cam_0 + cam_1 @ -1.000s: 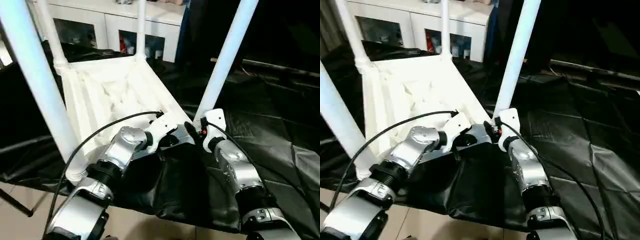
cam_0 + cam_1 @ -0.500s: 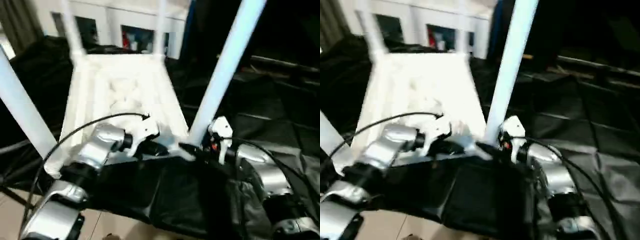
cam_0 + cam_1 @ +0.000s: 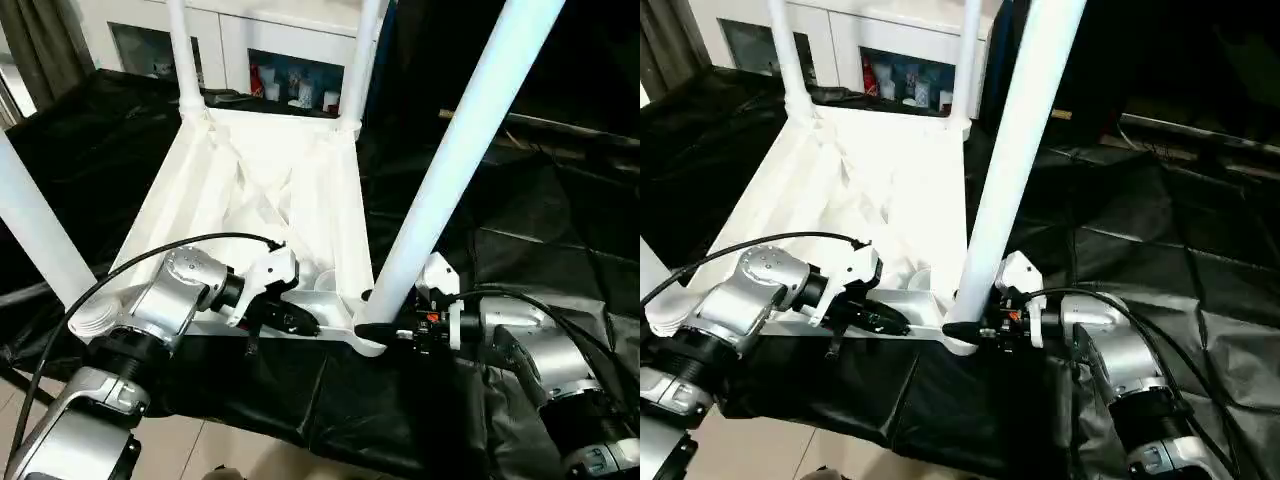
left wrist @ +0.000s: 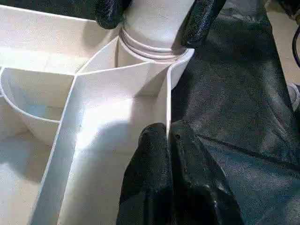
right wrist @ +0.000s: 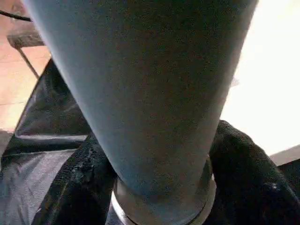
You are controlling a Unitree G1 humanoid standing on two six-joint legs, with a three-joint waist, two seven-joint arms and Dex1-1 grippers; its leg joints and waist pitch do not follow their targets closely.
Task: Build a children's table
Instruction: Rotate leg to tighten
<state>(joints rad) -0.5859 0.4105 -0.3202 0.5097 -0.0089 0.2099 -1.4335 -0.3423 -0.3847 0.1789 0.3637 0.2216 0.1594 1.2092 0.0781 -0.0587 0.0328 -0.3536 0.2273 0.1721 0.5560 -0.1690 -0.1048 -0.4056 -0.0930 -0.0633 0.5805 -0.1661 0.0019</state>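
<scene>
**Both arms at the near right corner of the upturned table**

Your white table top [image 3: 270,190] lies upside down on the black-draped work table [image 3: 560,230], ribs facing up, its near edge along the work table's near edge. Four white legs stand in its corner sockets: two at the far corners [image 3: 180,50], one at the near left corner [image 3: 40,230], and the near right leg [image 3: 450,170] rising steeply past the head camera.

Your left arm reaches in from the near left, forearm level, wrist turned so the left gripper [image 3: 300,322] points along the near edge toward the near right corner. Its black fingers [image 4: 159,178] are pressed together on the thin upright wall of the table top's rim, just short of the corner socket.

Your right arm comes in from the near right, forearm low over the black cloth, and the right gripper [image 3: 375,330] points left at the foot of the near right leg. Its two fingers [image 5: 79,187] sit on either side of the leg just above the socket collar, touching it, so the jaws stand fairly wide around the tube.

The upper ends of all four legs are cut off by the frame. A white cabinet [image 3: 280,40] stands beyond the far edge; its contents are too small to make out.
</scene>
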